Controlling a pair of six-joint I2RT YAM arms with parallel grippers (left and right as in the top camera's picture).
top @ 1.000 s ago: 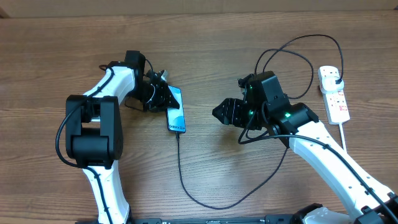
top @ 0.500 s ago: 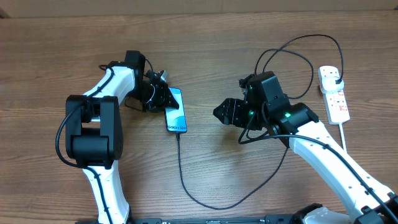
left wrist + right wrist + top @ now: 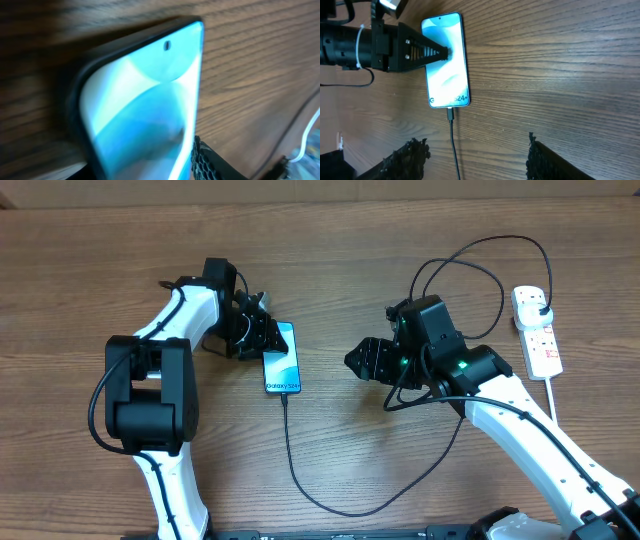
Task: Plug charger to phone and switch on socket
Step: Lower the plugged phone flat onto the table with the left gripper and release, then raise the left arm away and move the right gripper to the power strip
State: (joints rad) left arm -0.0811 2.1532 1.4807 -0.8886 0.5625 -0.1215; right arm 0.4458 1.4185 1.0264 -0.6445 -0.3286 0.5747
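Observation:
The phone [image 3: 283,360] lies left of centre with its blue-teal screen up. The charger [image 3: 290,450] is a thin black cable; its tip [image 3: 450,114] sits in the phone's lower end. It loops along the front and runs up to a white plug [image 3: 540,305] in the socket [image 3: 538,340] at the far right. My left gripper [image 3: 262,340] is at the phone's left edge. One finger [image 3: 440,52] reaches over the screen, and its hold is unclear. My right gripper [image 3: 352,360] hangs open right of the phone [image 3: 446,60], holding nothing.
The socket's thick white cord [image 3: 552,395] runs down toward the front right beside my right arm [image 3: 520,415]. The black cable arcs in loops behind the right gripper. Bare wood lies between the phone and the right gripper.
The phone has shifted slightly left and stands straighter. The left gripper's fingers have spread a little at its edge. The right gripper has barely moved.

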